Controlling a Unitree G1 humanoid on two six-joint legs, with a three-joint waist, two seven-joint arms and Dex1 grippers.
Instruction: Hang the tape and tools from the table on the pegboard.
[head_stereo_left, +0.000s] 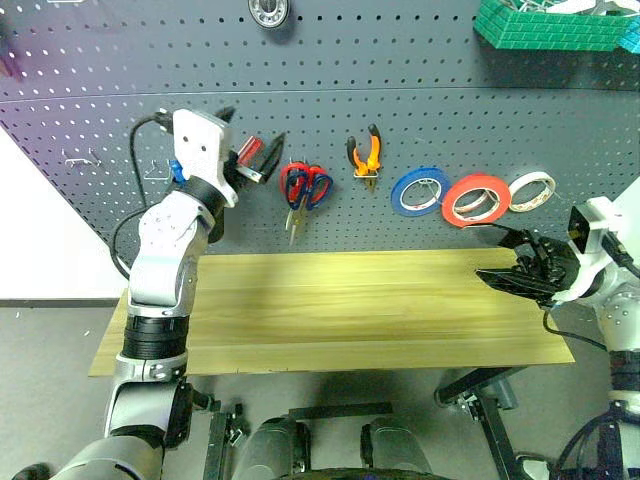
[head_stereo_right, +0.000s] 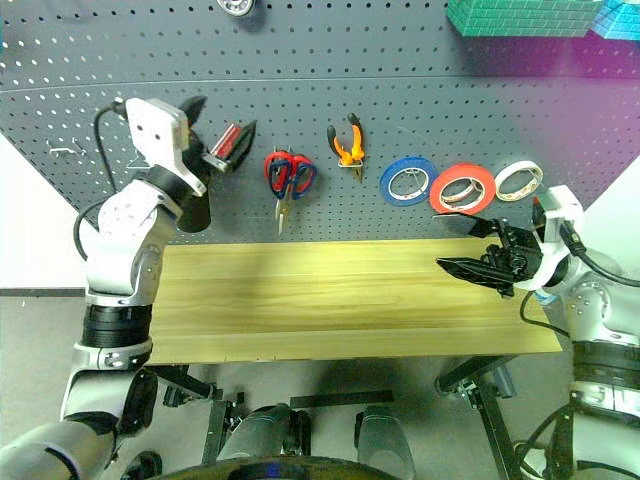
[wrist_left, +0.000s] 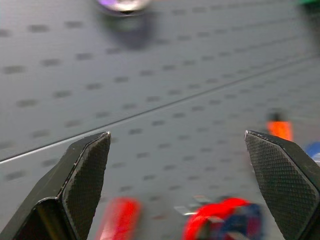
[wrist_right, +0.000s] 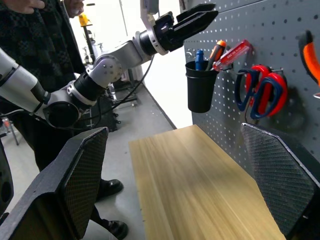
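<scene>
My left gripper (head_stereo_left: 252, 152) is up at the pegboard (head_stereo_left: 420, 110), fingers spread wide, nothing in them, hovering just beside the red-handled screwdriver (wrist_right: 233, 53). That screwdriver sits tilted in a black cup (wrist_right: 199, 86) hung on the board, handle end up and leaning away from the cup's mouth, next to a blue and an orange handle. My right gripper (head_stereo_left: 510, 268) is high over the right end of the table (head_stereo_left: 340, 310), fingers apart, empty, pointing left along the tabletop. Outward along the board from the cup: red-handled scissors (head_stereo_left: 303, 190) hang blades straight down; orange-handled pliers (head_stereo_left: 365, 158) hang with handles up, nose down; then a blue tape roll (head_stereo_left: 419, 191), the big red tape roll (head_stereo_left: 476, 199) and a small white roll (head_stereo_left: 531, 191), all flat against the board on hooks. A person in dark clothes (wrist_right: 35, 55) stands off the table's front edge in the right wrist view.
</scene>
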